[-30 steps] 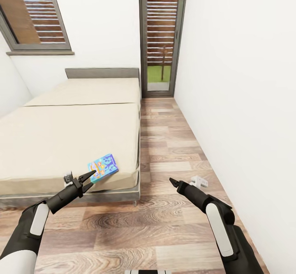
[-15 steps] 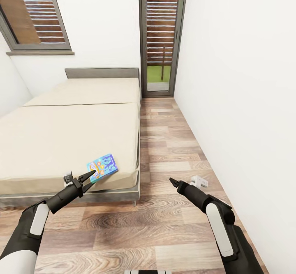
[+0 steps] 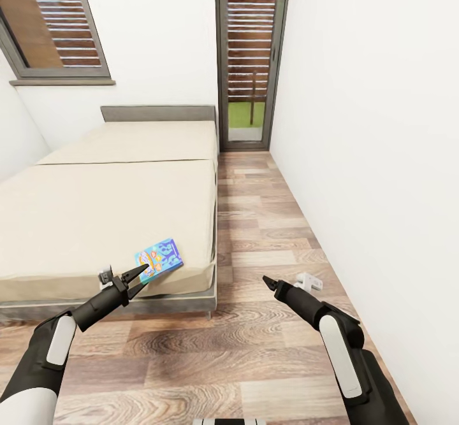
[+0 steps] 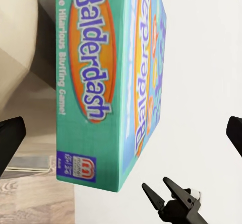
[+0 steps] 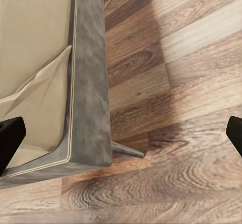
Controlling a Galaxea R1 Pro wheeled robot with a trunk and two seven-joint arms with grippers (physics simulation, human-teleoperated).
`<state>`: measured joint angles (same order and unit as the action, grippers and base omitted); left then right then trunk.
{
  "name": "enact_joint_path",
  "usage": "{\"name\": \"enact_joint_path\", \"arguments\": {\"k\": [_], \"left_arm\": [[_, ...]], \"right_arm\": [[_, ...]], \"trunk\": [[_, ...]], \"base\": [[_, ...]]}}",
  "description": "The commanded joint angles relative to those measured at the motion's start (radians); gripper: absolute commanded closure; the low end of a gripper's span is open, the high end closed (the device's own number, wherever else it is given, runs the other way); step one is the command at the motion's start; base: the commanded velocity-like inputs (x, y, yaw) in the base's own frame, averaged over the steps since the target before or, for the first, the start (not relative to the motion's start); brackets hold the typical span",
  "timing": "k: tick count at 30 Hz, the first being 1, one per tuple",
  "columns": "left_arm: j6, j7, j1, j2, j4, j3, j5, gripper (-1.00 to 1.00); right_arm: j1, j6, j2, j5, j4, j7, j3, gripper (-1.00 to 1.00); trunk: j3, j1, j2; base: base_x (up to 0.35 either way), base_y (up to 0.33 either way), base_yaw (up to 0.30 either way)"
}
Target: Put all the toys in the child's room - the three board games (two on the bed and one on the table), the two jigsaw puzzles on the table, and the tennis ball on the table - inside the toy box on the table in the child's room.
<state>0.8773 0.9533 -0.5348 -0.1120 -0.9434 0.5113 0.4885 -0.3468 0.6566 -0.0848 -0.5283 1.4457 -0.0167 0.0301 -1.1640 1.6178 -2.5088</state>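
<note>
Bedroom scene, seen from the robot's head: a low wide bed (image 3: 115,221) with a plain cream mattress on a dark grey frame is filling the near left, and a wood-plank floor (image 3: 255,348) is running alongside a white wall (image 3: 370,157) toward a tall glass door.

A small flat blue-and-teal cardboard board game box (image 3: 159,259), printed "Balderdash" in the left wrist view, is lying near the bed's near corner, close to the mattress edge. The left gripper (image 3: 137,275) is hovering just at the box's near end with its two black fingers spread apart, holding nothing. The left wrist view is showing the box (image 4: 108,83) close in front of the camera, between the finger tips at the picture's sides.

The right gripper (image 3: 268,281) is hanging over the floor beside the bed, well apart from the box; its claw is spread apart.

The box is probably light, stiff and smooth-faced, so it may be slipping if pinched loosely. Taking hold across its thin edge at the near end, where it is lying by the mattress edge, looks most promising.
</note>
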Motion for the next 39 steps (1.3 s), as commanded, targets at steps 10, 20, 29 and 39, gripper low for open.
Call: {"name": "enact_joint_path", "arguments": {"k": [10, 20, 29, 39], "left_arm": [[0.005, 0.002, -0.001, 0.000, 0.000, 0.001, 0.000, -1.00], [0.005, 0.002, -0.001, 0.000, 0.000, 0.001, 0.000, -1.00], [0.005, 0.002, -0.001, 0.000, 0.000, 0.001, 0.001, -1.00], [0.005, 0.002, -0.001, 0.000, 0.000, 0.001, 0.001, -1.00]], "right_arm": [[-0.001, 0.006, -0.001, -0.002, 0.001, -0.002, 0.003, -1.00], [-0.001, 0.006, -0.001, -0.002, 0.001, -0.002, 0.003, -1.00], [-0.001, 0.006, -0.001, -0.002, 0.001, -0.002, 0.002, -1.00], [-0.001, 0.006, -0.001, -0.002, 0.001, -0.002, 0.003, -1.00]], "trunk": [[-0.001, 0.000, 0.000], [-0.001, 0.000, 0.000], [-0.001, 0.000, 0.000], [-0.001, 0.000, 0.000]], "base": [[0.000, 0.000, 0.000], [0.000, 0.000, 0.000], [0.000, 0.000, 0.000], [0.000, 0.000, 0.000]]}}
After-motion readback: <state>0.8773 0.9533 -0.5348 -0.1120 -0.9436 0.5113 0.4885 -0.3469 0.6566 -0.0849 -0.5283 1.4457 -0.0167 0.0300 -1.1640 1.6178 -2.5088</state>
